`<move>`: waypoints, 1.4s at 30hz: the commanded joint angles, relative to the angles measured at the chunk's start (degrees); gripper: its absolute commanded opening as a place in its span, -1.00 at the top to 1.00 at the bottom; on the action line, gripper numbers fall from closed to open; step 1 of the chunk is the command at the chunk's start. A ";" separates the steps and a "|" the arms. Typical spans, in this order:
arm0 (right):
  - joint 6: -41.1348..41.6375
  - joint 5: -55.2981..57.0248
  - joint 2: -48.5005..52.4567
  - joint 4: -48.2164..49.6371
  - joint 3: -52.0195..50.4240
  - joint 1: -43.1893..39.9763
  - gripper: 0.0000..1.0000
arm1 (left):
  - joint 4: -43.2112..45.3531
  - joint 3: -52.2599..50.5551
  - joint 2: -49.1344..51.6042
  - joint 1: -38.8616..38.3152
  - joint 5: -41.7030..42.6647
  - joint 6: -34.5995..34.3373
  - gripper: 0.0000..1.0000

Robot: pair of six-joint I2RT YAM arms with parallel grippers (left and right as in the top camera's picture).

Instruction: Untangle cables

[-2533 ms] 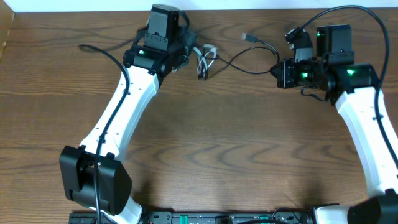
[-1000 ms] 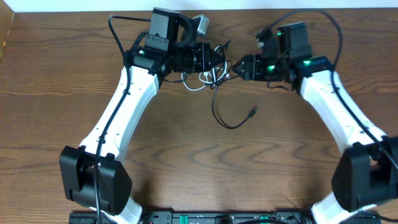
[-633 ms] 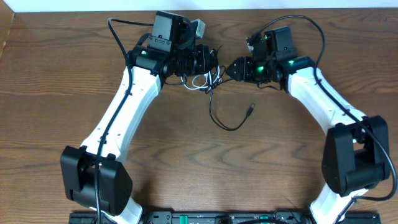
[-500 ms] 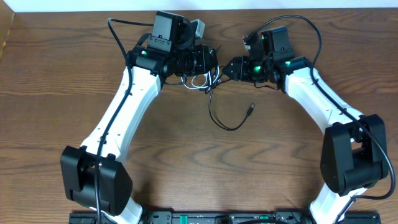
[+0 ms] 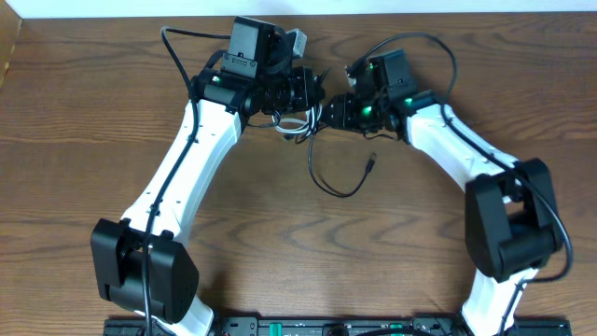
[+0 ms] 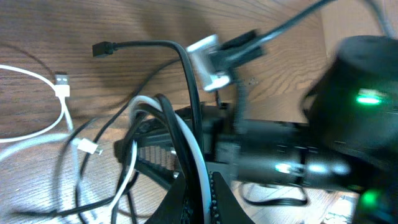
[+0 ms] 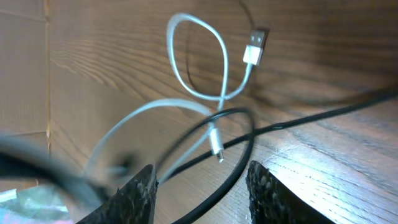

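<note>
My left gripper (image 5: pixel 311 93) is shut on the tangled cables, and the left wrist view shows a black and a white strand pinched between its fingertips (image 6: pixel 200 190). The white cable (image 6: pixel 37 127) loops to the left and also shows in the overhead view (image 5: pixel 297 128). The black cable (image 5: pixel 328 187) hangs in a loop onto the table, its plug (image 5: pixel 371 164) lying free. My right gripper (image 5: pixel 331 110) is open right beside the left one. In the right wrist view (image 7: pixel 202 186) a loop of the black cable (image 7: pixel 239 158) runs between its fingers, untouched, with the white cable (image 7: pixel 202 59) beyond.
The wooden table (image 5: pixel 308 252) extends toward the front. Thick black arm wires arch over each wrist, at the left (image 5: pixel 177 42) and the right (image 5: pixel 438 47). The far table edge (image 5: pixel 373 13) is close behind both grippers.
My right arm has swung left from the table's right side until its open gripper is next to the left one. The left gripper has shifted the bundle. The black cable's free end has moved toward the table's middle.
</note>
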 commanded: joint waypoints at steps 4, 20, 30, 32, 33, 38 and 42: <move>0.96 -1.53 1.97 1.75 0.42 0.39 0.21 | 0.24 0.22 -0.09 -0.11 -0.09 -0.52 0.85; -32.33 -20.15 0.74 0.15 0.44 -7.72 -0.16 | -2.43 0.24 -0.09 1.51 7.89 7.74 0.85; -45.51 -36.13 -3.28 -2.84 0.44 -18.71 -0.13 | -4.37 0.24 -0.09 8.92 28.39 11.32 0.85; -49.70 -39.17 -3.85 -3.19 0.44 -18.36 -0.20 | -4.50 0.24 -0.09 9.60 32.28 11.34 0.85; -51.41 -39.93 -3.93 -3.19 0.44 -17.88 -0.23 | -4.57 0.24 -0.09 9.70 33.55 11.34 0.85; -59.74 -39.04 -3.91 -3.37 0.42 -13.94 -0.27 | -4.94 0.24 -0.09 9.70 37.00 11.32 0.85; -62.95 -34.80 -3.91 -3.19 0.42 -10.32 -0.13 | -5.25 0.24 -0.09 9.70 38.18 11.32 0.85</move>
